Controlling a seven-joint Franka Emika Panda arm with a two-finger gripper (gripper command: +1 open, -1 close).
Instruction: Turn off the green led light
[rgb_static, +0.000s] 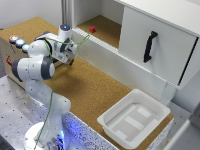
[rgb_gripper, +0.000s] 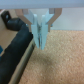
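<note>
The green led light (rgb_static: 25, 48) is a small dome with a pale cyan glow. It is the nearest of three domes on a wooden box at the exterior view's left, and my arm's elbow partly covers it. My gripper (rgb_static: 71, 61) hangs over the cork tabletop (rgb_static: 95, 90), well to the right of the lights in that view. In the wrist view the gripper (rgb_gripper: 42, 44) points down at the cork with its two pale fingers (rgb_gripper: 40, 30) pressed together and nothing between them. The green light does not show there.
A red-orange dome (rgb_static: 13, 38) and a blue dome (rgb_static: 19, 43) sit beside the green one. A red block (rgb_static: 92, 29) lies in the open shelf behind. A white cabinet door with a black handle (rgb_static: 150, 46) stands at the right, a white tray (rgb_static: 132, 117) at the front right. A dark shape (rgb_gripper: 17, 52) lies beside the fingers.
</note>
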